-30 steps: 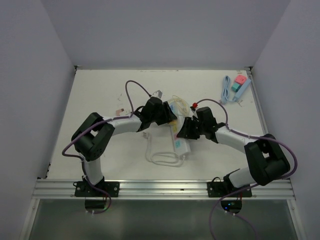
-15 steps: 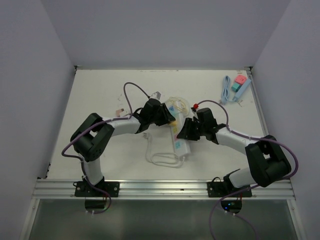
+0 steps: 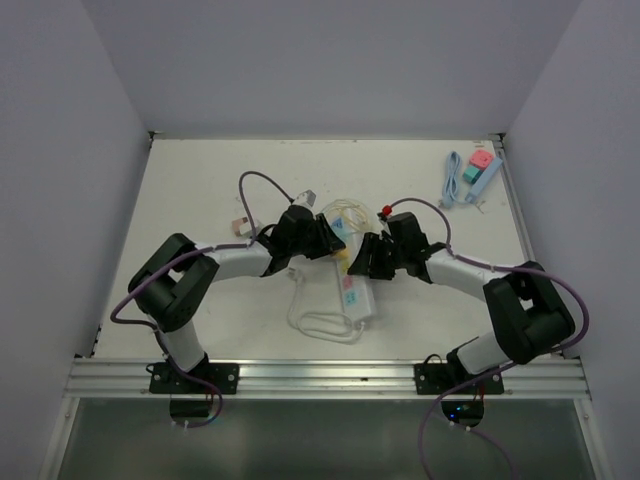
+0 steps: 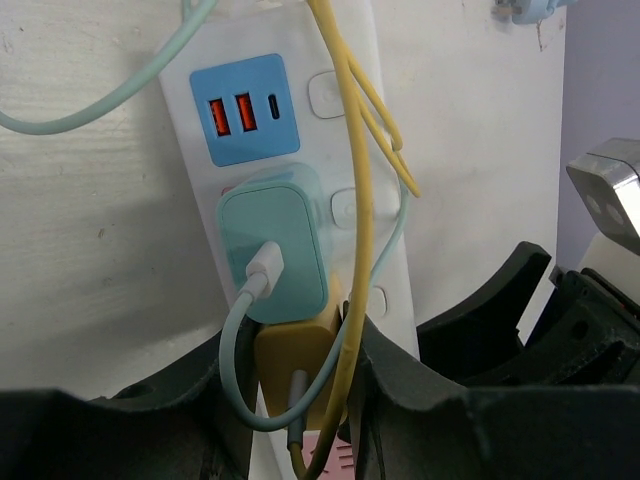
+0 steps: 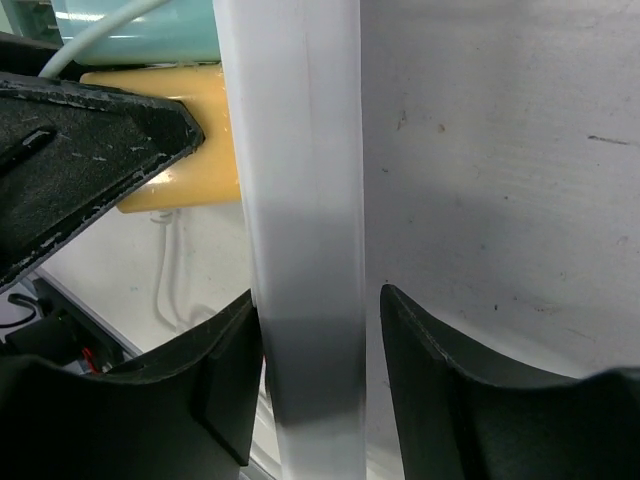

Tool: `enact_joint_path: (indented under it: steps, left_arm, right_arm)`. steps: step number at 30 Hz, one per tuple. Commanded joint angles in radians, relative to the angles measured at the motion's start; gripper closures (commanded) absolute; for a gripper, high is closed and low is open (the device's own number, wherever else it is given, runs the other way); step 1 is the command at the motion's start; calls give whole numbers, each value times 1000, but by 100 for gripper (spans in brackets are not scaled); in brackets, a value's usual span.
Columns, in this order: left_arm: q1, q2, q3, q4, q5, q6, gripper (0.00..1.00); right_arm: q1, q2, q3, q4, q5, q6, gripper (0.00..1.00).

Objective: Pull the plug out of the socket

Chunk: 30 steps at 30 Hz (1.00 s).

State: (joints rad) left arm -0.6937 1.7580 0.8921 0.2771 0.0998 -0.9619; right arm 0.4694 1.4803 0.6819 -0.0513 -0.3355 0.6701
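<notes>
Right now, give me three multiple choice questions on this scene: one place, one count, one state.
1. Where on the power strip is the teal charger?
A) between the blue USB panel and the yellow plug
B) beyond the panel
C) off the strip
2. How many orange ports has the panel?
A) one
B) two
C) four
3. The left gripper is:
A) open, in air
B) shut on the teal charger
C) shut on the yellow plug
Answers: A, it sits between them; B, two side by side; C, its fingers clamp the plug's sides.
</notes>
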Motion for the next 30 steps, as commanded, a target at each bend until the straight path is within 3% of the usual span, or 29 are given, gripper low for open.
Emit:
enact_joint_path:
  steps: [1, 6, 9, 10, 11, 14, 17, 30]
  left_arm:
    - [-1, -52, -15, 47, 63, 49, 98]
    - [-3, -51, -2, 48, 69, 51, 98]
    - [-1, -49, 7, 47, 71, 51, 98]
    - [-3, -48, 8, 47, 72, 51, 98]
    - [-1, -46, 11, 45, 72, 51, 98]
    - [-1, -49, 16, 45, 67, 51, 98]
    - [-1, -54, 19, 40, 69, 48, 98]
    - [95, -158, -35, -13, 104, 35, 100]
  right_arm:
    - [-8, 40, 60, 33, 32, 5, 48]
    - [-9, 74, 99, 45, 9, 11, 43]
    - [-9, 89, 100, 45, 4, 14, 50]
    - [-9, 90, 99, 47, 4, 16, 53]
    - [-8, 95, 96, 45, 3, 14, 64]
    - [-9, 107, 94, 45, 6, 10, 78]
    - [-8, 106, 88, 18, 21, -12, 100]
    - [-103, 77, 19, -194, 274, -66, 100]
